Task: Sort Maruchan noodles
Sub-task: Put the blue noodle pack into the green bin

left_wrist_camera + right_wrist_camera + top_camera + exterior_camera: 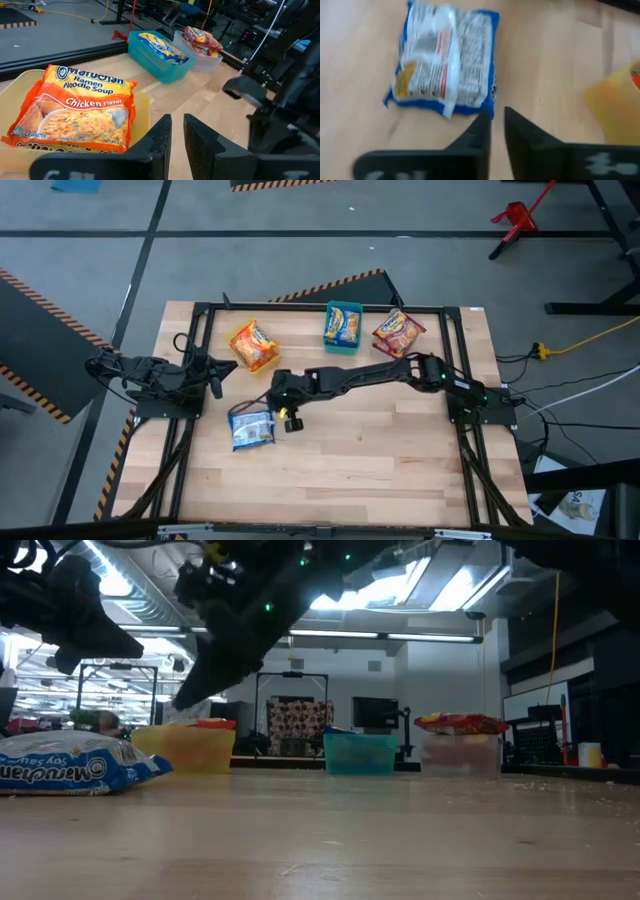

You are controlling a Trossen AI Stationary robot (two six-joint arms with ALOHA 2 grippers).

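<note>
A blue-and-white Maruchan packet (250,428) (445,60) lies flat on the wooden table, back side up. My right gripper (288,418) (497,122) hangs well above the table beside the packet's corner, shut with nothing between the fingers. An orange Chicken Flavor packet (75,107) lies on top of the yellow bin (143,107). A blue-and-yellow packet (162,47) lies in the teal bin (150,65), and red packets (202,40) lie in the clear bin (206,61). My left gripper (177,132) waits shut at the table's left, pointing at the yellow bin.
The three bins stand in a row along the far edge: yellow (185,748), teal (360,753), clear (460,755). The near half of the table is bare wood. A black frame (300,308) runs round the table's far and side edges.
</note>
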